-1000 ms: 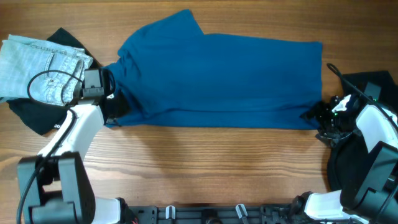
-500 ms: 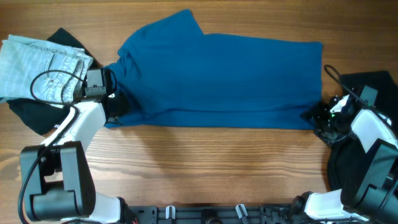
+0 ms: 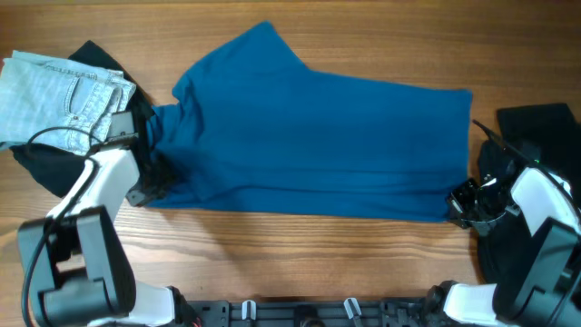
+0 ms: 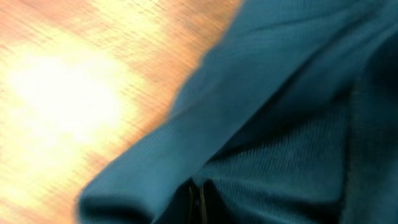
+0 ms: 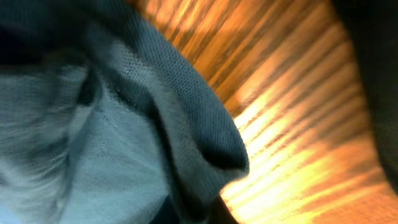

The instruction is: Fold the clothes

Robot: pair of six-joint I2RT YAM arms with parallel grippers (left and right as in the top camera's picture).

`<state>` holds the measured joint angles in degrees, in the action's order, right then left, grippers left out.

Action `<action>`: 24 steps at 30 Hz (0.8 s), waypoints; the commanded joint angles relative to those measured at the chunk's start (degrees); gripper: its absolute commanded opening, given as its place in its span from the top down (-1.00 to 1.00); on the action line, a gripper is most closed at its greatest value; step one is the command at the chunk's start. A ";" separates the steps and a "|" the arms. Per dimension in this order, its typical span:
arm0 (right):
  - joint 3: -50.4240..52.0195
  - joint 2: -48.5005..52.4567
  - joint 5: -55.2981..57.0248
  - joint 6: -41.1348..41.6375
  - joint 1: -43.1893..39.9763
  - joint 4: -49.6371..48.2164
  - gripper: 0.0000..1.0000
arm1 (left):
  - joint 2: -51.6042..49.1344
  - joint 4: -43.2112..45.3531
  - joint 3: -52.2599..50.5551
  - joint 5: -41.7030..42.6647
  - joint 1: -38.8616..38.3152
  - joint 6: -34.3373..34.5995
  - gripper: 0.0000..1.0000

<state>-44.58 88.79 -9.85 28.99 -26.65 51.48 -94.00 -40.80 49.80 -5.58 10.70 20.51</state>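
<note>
1. Deep-blue shirt [image 3: 318, 136]: spread flat across the middle of the wooden table [image 3: 300, 254], long axis left to right, one sleeve pointing toward the far edge, and low creases near its left end.
2. Left gripper [image 3: 156, 177]: at the shirt's lower-left corner, jaws pressed together on the fabric. In the left wrist view, blue cloth fills most of the frame and gathers into a narrow dark seam at the bottom edge, with bare wood to the upper left.
3. Right gripper [image 3: 458, 204]: at the shirt's lower-right corner, touching the hem. The right wrist view is blurred and shows a rolled fold of blue knit close to the lens, with wood grain beyond. The fingers themselves cannot be made out, so it cannot be told whether they have clamped the cloth.
4. Pale-blue jeans [image 3: 59, 100]: folded at the far left of the table, lying on a black garment [image 3: 45, 168], just beside the shirt's left end.
5. Second black garment [image 3: 536, 123]: at the far right, near the right arm and apart from the shirt.
</note>
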 commanded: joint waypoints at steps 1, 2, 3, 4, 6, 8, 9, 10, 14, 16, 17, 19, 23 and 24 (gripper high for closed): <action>-0.90 -2.95 3.45 -2.40 0.02 0.76 -0.05 | 6.84 -2.21 -0.61 -1.90 0.66 0.74 0.54; -1.75 -3.04 3.43 -3.58 0.02 1.42 -0.10 | 7.89 -2.58 -0.61 -1.29 0.66 0.74 0.29; -2.73 -3.04 3.45 -4.57 0.02 2.16 -0.11 | 8.92 -2.97 -0.61 -0.87 0.66 0.72 0.14; -4.02 -3.04 3.45 -5.66 0.02 3.04 -0.11 | 10.03 -3.43 -0.61 -0.63 0.66 0.70 0.09; -7.32 -3.04 1.81 -6.14 0.02 5.25 -0.11 | 12.46 -4.09 -0.61 3.32 0.66 -1.40 0.25; -9.35 -3.10 -2.75 -6.58 0.02 5.75 -0.11 | 14.32 -4.04 -0.61 11.21 0.63 -2.34 0.32; -10.23 -3.10 -5.53 -6.80 0.02 5.73 -0.11 | 14.84 -4.04 -0.61 15.87 0.35 -3.23 0.31; -10.93 -3.10 -8.28 -7.37 0.02 5.49 -0.11 | 14.93 -4.11 -0.63 20.13 -0.35 -4.61 0.31; -11.63 -3.10 -11.65 -7.58 0.02 4.50 -0.11 | 13.35 -5.33 -1.92 20.31 -5.27 -4.87 0.22; -11.63 -3.10 -11.65 -7.58 0.02 4.50 -0.12 | 11.74 -5.18 -3.02 20.33 -6.95 -4.87 0.17; -11.63 -3.10 -11.63 -7.61 0.02 4.50 -0.12 | 10.49 -5.11 -3.19 20.33 -7.67 -4.90 0.17; -11.63 -3.10 -11.61 -7.63 0.02 4.20 -0.12 | 8.07 -4.63 -3.26 20.33 -8.68 -4.90 0.15; -11.63 -3.10 -11.63 -7.80 0.02 3.78 -0.14 | 3.37 -4.17 -3.30 20.35 -9.46 -5.11 0.20; -11.63 -3.10 -11.63 -7.82 0.02 3.72 -0.14 | 2.84 -4.00 -3.30 20.35 -9.46 -5.09 0.24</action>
<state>-55.00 86.72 -20.40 22.20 -26.65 55.48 -88.42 -45.23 46.96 13.67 1.65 16.60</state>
